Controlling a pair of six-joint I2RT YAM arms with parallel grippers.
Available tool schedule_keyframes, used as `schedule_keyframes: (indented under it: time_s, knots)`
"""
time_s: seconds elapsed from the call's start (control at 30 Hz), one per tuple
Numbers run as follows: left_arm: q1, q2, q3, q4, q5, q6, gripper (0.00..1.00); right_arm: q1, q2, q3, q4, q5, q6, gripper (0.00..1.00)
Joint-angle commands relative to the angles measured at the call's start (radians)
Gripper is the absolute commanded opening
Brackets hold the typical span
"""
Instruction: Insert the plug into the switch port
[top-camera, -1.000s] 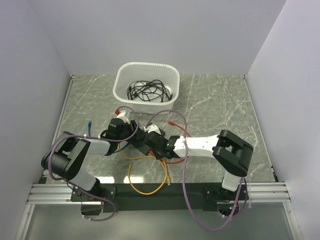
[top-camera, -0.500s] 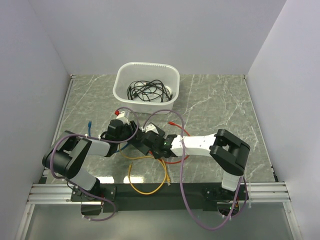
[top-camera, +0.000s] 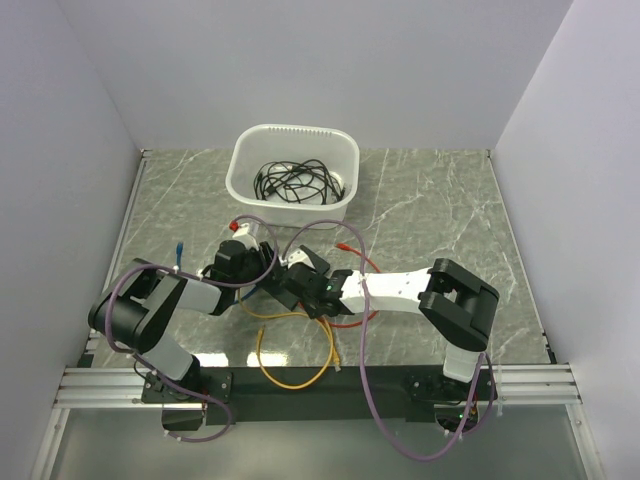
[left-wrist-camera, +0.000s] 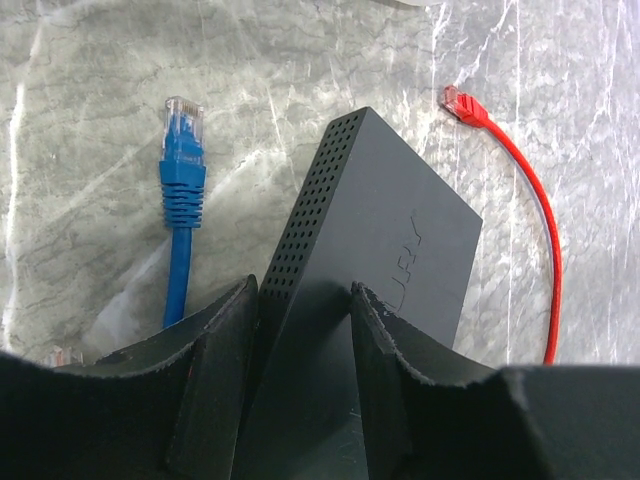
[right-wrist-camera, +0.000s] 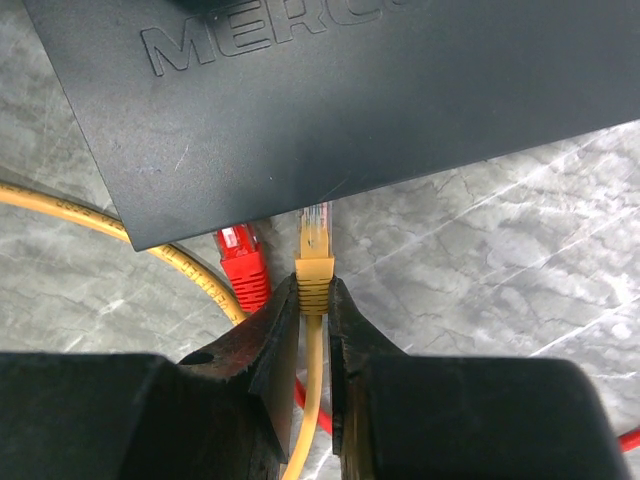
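The black switch (left-wrist-camera: 385, 225) is tilted up off the table, clamped between my left gripper's (left-wrist-camera: 302, 290) fingers. In the right wrist view its lettered face (right-wrist-camera: 350, 90) fills the top. My right gripper (right-wrist-camera: 313, 288) is shut on the yellow plug (right-wrist-camera: 316, 252) by its boot. The plug's clear tip points at the switch's near edge and just meets it. The ports are hidden. In the top view both grippers meet over the switch (top-camera: 283, 283) at the table's front middle: left (top-camera: 262, 270), right (top-camera: 300, 290).
A red plug (right-wrist-camera: 243, 262) lies just left of the yellow one, under the switch edge. A blue plug (left-wrist-camera: 183, 160) and another red plug (left-wrist-camera: 462, 103) lie beyond the switch. The yellow cable loops (top-camera: 290, 378) near the front edge. A white tub (top-camera: 293, 175) of black cables stands behind.
My right arm has crept a little to the left, bringing the yellow plug closer to the switch. My left arm holds nearly still.
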Motion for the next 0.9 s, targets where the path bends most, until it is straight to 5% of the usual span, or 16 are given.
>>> schedule_keyframes:
  time_s: [0.0, 0.87]
  knots:
    - [-0.005, 0.023, -0.022, 0.014, 0.076, -0.001, 0.48, 0.013, 0.01, 0.053, 0.053, 0.003, -0.065, 0.0]
    - [-0.035, 0.043, -0.051, 0.088, 0.121, 0.007, 0.46, -0.007, 0.034, 0.079, 0.145, 0.017, -0.123, 0.0]
